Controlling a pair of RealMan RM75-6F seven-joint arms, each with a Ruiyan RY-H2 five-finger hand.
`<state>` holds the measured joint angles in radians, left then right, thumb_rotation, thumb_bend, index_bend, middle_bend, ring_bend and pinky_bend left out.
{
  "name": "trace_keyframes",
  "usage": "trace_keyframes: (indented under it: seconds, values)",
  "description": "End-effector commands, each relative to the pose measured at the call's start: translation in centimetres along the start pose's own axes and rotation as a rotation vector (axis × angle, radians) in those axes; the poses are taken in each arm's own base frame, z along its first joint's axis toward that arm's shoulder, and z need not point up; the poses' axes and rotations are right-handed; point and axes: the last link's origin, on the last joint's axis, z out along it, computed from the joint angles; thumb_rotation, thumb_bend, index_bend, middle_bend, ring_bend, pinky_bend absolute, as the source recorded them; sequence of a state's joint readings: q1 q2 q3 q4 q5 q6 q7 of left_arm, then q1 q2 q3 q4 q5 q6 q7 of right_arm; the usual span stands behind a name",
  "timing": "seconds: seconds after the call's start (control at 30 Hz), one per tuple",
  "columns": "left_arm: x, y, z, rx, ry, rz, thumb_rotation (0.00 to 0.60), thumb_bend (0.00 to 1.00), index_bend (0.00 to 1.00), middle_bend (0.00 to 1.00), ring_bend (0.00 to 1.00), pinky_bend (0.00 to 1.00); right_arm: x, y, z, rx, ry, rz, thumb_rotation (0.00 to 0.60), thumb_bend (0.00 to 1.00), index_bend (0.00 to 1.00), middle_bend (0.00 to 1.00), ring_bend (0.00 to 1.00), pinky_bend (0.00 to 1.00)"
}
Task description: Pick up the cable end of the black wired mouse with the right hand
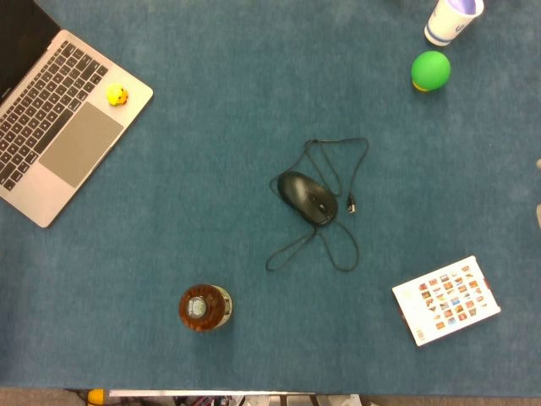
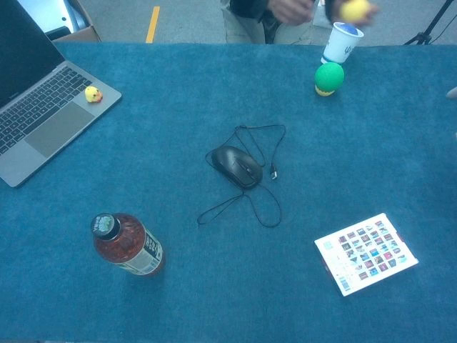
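A clear plastic bottle of reddish-brown drink [image 2: 130, 248] stands upright near the front of the blue felt-covered table [image 1: 211, 85], dark cap on, and it looks nearly full. At the far right a white paper cup with a blue rim [image 2: 340, 43] stands upright; what is in it cannot be told. Just in front of the cup sits a green ball on a yellow base [image 2: 328, 78], close but apart from it.

Middle of the table: the black wired mouse [image 1: 308, 197] lies flat, its thin black cable [image 1: 338, 156] looping behind it and curling round in front. The cable end, a small dark plug [image 1: 352, 205], rests on the cloth just beside the mouse's right flank, not touching it, nothing holding it.

The hands: at the right edge of both views only a pale sliver [image 1: 538, 216] shows, too little to say what it is or how any fingers lie. The left hand appears in neither view.

At far left an open silver laptop [image 1: 59, 135] sits with a small yellow rubber duck [image 1: 117, 95] on its palm rest. At front right lies a white card printed with rows of small pictures [image 1: 446, 299].
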<state>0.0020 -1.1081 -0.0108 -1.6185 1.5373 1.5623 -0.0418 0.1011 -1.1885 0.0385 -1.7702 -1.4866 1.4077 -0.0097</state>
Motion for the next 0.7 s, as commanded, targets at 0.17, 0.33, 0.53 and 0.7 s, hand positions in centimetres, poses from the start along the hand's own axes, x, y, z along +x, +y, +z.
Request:
trace_keyframes:
  seconds: [0.17,0.33,0.53,0.7]
  values:
    - [0.0,-0.1,-0.2,0.002,-0.001,0.000,0.600,0.15,0.28,0.21,0.16,0.09,-0.1,-0.2,-0.1,0.011,-0.005,-0.001,0.600,0.36,0.30,0.16,0.00,0.08]
    - [0.1,-0.2,-0.2,0.005,0.003,-0.001,0.600,0.15,0.28,0.21,0.16,0.09,0.1,-0.7,0.1,0.036,-0.006,0.000,0.600,0.36,0.30,0.16,0.00,0.08]
    - [0.1,-0.1,-0.1,-0.003,0.005,-0.004,0.600,0.15,0.28,0.21,0.16,0.09,0.5,-2.4,0.9,0.115,-0.042,0.007,0.600,0.36,0.30,0.16,0.00,0.08]
    - [0.2,-0.3,-0.3,0.004,0.007,-0.004,0.600,0.15,0.28,0.21,0.16,0.09,0.8,-4.9,2.3,0.207,-0.030,-0.036,0.600,0.34,0.37,0.17,0.00,0.08]
